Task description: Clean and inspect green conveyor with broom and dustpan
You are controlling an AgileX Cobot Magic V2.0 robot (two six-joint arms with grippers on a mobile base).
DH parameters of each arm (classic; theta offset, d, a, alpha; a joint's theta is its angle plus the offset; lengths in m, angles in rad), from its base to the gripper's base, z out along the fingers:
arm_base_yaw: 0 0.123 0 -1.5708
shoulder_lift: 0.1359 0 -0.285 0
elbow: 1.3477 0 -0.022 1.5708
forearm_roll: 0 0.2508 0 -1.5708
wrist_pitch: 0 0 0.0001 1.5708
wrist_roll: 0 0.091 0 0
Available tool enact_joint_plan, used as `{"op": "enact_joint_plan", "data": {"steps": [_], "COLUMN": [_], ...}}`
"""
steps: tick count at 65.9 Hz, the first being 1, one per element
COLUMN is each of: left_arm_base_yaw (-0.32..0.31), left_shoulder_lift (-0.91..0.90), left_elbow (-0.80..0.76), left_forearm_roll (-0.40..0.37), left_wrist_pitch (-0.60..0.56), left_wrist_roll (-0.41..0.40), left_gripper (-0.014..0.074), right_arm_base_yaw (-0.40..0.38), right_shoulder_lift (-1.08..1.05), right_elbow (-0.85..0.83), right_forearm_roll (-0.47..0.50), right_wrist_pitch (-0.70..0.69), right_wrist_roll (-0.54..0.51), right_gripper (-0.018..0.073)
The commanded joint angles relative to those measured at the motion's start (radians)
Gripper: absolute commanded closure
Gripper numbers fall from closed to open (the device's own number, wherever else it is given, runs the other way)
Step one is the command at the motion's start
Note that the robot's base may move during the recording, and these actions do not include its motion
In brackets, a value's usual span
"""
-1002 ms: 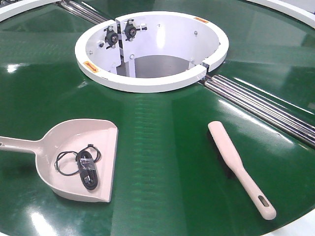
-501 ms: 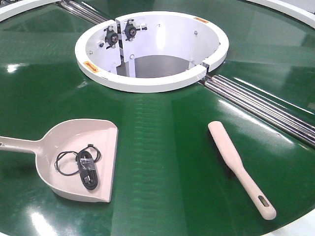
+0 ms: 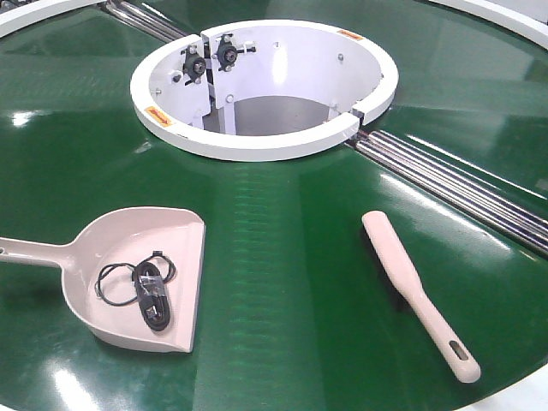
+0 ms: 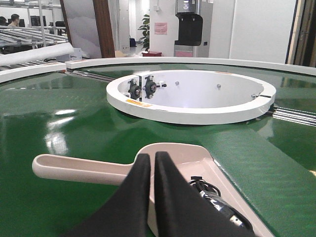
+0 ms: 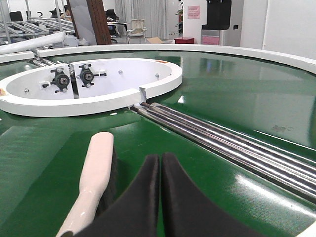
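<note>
The front view is filled by the large glossy dark-green conveyor belt (image 3: 291, 282), with its white ring-shaped hub (image 3: 264, 86) set toward twelve o'clock and bright steel rollers (image 3: 454, 188) running off toward three o'clock. At about eight o'clock the pale beige plastic dustpan (image 3: 141, 278) is laid flat on the belt, its handle pointed toward nine o'clock, and a coiled black cable (image 3: 141, 287) is held inside it. At about four o'clock, well apart from the dustpan, the slim beige hand broom (image 3: 415, 291) is laid with its slotted handle tip toward five o'clock. The black left gripper (image 4: 152, 163) is seen clenched and empty just above the dustpan, and the black right gripper (image 5: 160, 165) is likewise pressed together and empty, just beside the broom.
</note>
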Motion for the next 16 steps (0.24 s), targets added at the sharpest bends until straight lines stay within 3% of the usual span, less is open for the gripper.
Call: {"op": "enact_joint_plan", "data": {"steps": [1,16], "left_arm_base_yaw": [0.002,0.002], "left_shoulder_lift": [-0.014,-0.014], "left_elbow": [0.028,0.028], "left_forearm_roll": [-0.002,-0.002], "left_wrist_pitch": [-0.072,-0.072], "left_wrist_roll": [-0.008,-0.008], "left_gripper": [0.0603,0.0603], "right_arm_base_yaw": [-0.007,-0.007], "right_shoulder_lift": [-0.019,-0.019], "right_elbow": [0.012,0.012], "right_forearm_roll": [-0.003,-0.003], "right_wrist_pitch": [-0.08,-0.08], "right_wrist_roll": [-0.005,-0.005], "right_gripper": [0.0569,0.0569]}}
